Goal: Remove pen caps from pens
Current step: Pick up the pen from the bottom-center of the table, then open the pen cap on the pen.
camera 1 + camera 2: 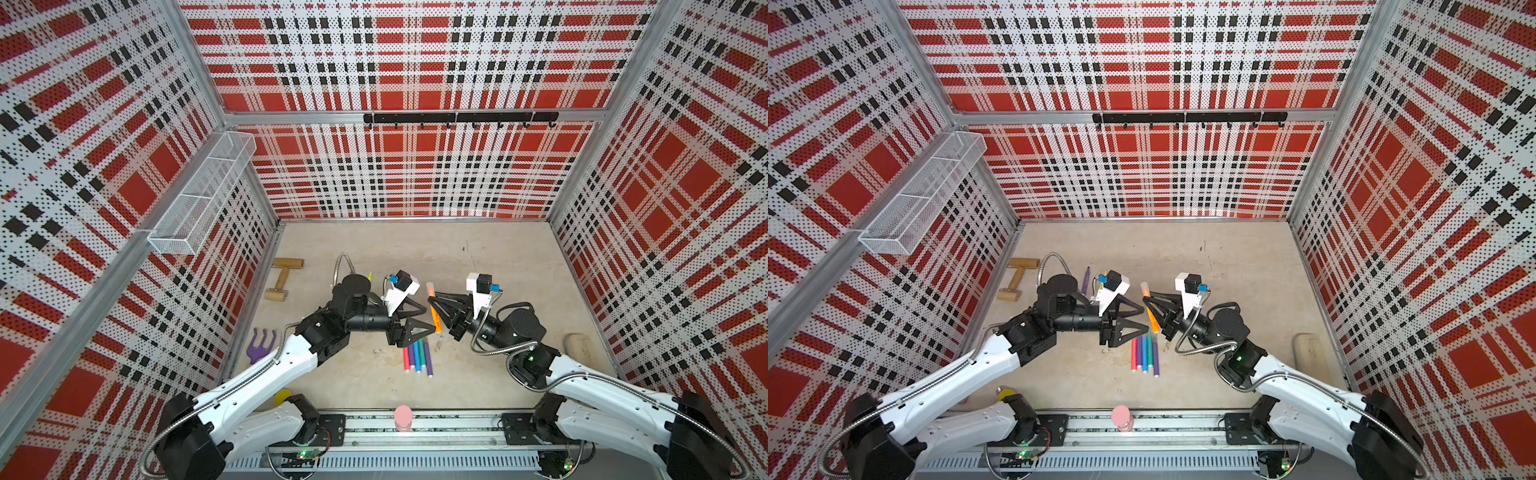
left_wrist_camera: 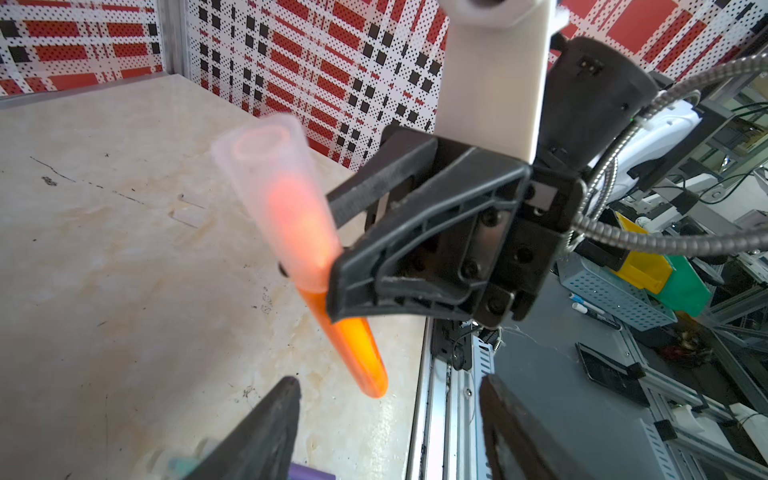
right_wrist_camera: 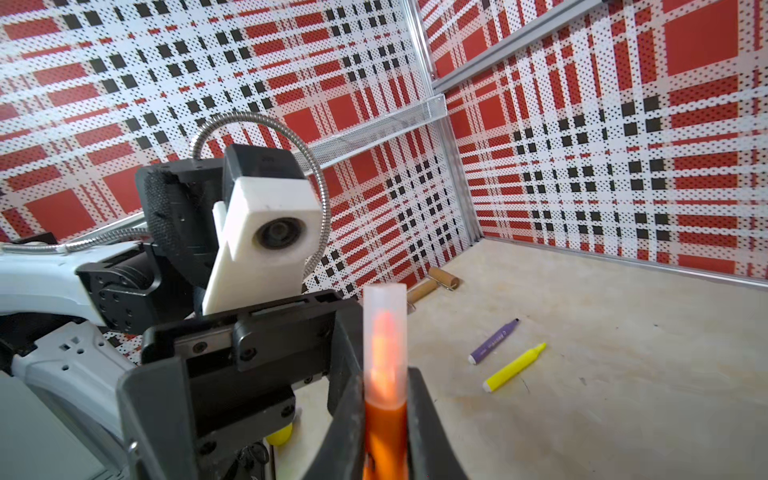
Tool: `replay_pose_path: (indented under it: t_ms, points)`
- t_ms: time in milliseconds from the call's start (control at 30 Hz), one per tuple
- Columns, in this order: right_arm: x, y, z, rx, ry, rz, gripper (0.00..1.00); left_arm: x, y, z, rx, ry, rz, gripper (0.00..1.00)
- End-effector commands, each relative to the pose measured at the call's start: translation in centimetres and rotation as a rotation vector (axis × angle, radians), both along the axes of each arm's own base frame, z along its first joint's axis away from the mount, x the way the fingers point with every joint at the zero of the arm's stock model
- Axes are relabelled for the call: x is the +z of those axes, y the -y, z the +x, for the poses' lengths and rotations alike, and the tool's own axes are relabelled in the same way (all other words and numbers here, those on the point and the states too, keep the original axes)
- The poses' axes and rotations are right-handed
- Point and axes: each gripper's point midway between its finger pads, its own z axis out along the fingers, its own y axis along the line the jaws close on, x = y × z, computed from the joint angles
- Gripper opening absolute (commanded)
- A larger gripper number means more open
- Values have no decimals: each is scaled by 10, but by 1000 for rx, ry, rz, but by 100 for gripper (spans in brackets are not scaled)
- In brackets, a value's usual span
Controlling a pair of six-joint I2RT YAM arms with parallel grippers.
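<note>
Describer: Right gripper (image 3: 384,390), closest to its wrist camera, has both black fingers clamped on an orange pen (image 3: 384,432), just below the pen's cap (image 3: 384,328).

Listener: Is the cap on?

Describer: Yes. It is a translucent pale-orange sleeve, seated on the pen's far end. In both top views the pen hangs above the middle of the table (image 1: 353,386), cap toward 12 o'clock.

Listener: And the left gripper (image 1: 430,319)?

Describer: It sits at 9 o'clock of the pen, fingers apart, gripping nothing. At 6 o'clock a row of pens (image 1: 417,357) lies side by side on the table. At 10 o'clock, behind the left wrist, a purple pen (image 3: 494,340) and a yellow pen (image 3: 515,368) lie with tips bare.
</note>
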Motion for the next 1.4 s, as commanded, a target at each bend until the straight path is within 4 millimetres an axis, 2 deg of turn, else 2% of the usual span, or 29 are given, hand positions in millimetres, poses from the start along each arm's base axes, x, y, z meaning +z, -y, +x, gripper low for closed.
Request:
replay_pose_path:
  t_ms: [0, 133, 333, 633, 733, 900, 1067, 1200, 1300, 1367]
  points:
    - [40, 6, -12, 44, 100, 152, 2, 13, -3, 5, 41, 92, -31, 69]
    - [45, 12, -15, 61, 91, 230, 3, 10, -3, 9, 63, 97, -20, 68]
    - [41, 14, -15, 75, 78, 296, 3, 11, 3, 5, 17, 78, -43, 65]
    - [42, 9, -12, 117, 64, 384, 2, 9, 6, 5, 12, 55, -44, 59]
    - [43, 9, -11, 123, 61, 404, 2, 7, 7, 4, 9, 42, -42, 51]
    - [42, 8, -10, 131, 52, 422, 2, 4, 10, 5, -4, 12, -36, 45]
    - [36, 3, -7, 143, 30, 417, 2, -1, 12, 9, 4, -10, -26, 35]
    - [32, 3, -6, 138, 27, 412, 2, 4, 8, 9, 22, 4, -35, 18]
    - [26, 5, -1, 94, 20, 378, 7, 8, 4, 10, 43, 24, -43, 5]
    - [23, 8, 2, 54, 20, 345, 17, 10, 1, 11, 58, 35, -46, 0]
